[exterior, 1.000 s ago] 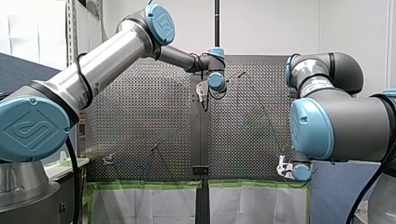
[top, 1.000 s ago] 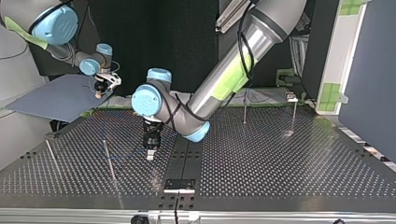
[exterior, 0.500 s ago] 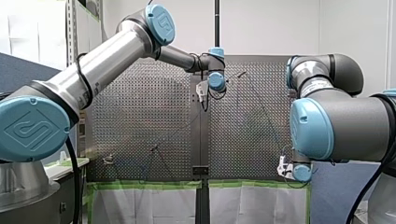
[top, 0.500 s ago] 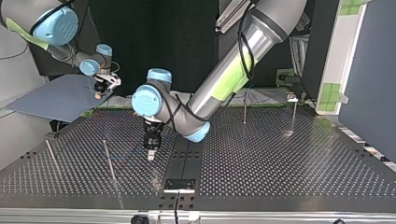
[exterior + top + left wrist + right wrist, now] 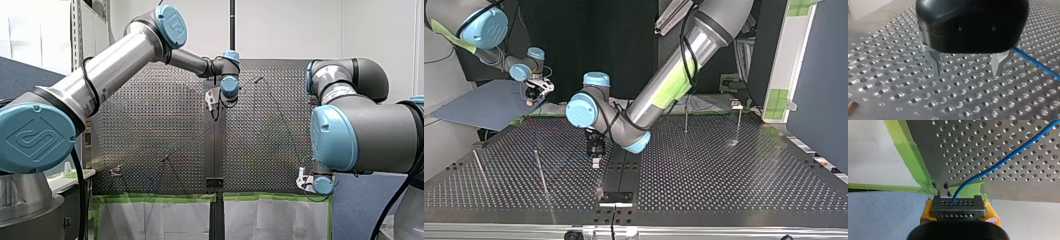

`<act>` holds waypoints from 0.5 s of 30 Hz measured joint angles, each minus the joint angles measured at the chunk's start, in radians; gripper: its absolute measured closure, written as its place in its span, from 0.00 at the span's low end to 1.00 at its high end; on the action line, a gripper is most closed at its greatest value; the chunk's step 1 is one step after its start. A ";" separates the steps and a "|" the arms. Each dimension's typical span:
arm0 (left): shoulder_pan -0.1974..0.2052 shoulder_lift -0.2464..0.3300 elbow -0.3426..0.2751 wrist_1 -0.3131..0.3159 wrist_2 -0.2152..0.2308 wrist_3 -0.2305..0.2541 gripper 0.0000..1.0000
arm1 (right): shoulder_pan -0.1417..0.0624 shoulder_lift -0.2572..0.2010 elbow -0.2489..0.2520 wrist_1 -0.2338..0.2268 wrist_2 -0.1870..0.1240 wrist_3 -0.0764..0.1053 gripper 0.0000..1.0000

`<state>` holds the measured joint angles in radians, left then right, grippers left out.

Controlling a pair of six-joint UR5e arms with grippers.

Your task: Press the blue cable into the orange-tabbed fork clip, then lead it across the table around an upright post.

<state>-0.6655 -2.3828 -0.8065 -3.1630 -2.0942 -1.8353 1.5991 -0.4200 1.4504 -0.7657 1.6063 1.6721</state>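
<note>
Since the right jaws pinch the blue cable (image 5: 1008,158) just off the tabletop's (image 5: 973,145) taped corner, that end is anchored while the line runs across the holes. The left jaws stand spread low over the tabletop, with the cable beside one finger, not between them. A regrasp is judged pending.

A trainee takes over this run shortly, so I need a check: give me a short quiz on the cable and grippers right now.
1. True or false: my left gripper holds the blue cable.
2. Which gripper is shut on the cable? A) left B) right C) neither
3. Fill in: my right gripper has pads coloured ___.
Key: 1 false, it is open, with the cable beside one finger. 2 B. 3 yellow.
</note>
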 joint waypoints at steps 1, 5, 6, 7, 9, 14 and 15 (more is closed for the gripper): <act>0.000 0.000 0.000 -0.007 0.000 -0.005 0.01 | 0.000 0.000 0.000 0.000 0.000 0.000 1.00; 0.002 0.000 0.000 -0.028 0.003 -0.035 0.01 | 0.002 0.000 -0.006 0.002 0.000 0.000 1.00; 0.002 0.000 0.000 -0.030 0.006 -0.045 0.01 | 0.003 0.000 -0.007 0.003 0.000 -0.001 1.00; 0.003 0.000 0.000 -0.031 0.008 -0.053 0.01 | 0.004 0.000 -0.008 0.004 0.000 -0.001 1.00; 0.004 0.000 0.000 -0.032 0.012 -0.072 0.01 | 0.004 0.000 -0.010 0.005 0.000 -0.003 1.00; 0.008 0.000 0.000 -0.036 0.018 -0.096 0.01 | 0.006 0.000 -0.010 0.006 0.000 -0.005 1.00; 0.009 0.001 0.000 -0.038 0.018 -0.101 0.01 | 0.006 0.000 -0.010 0.006 0.000 -0.005 1.00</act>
<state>-0.6569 -2.3821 -0.8068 -3.2014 -2.0758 -1.9361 1.6047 -0.4200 1.4401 -0.7596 1.6062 1.6666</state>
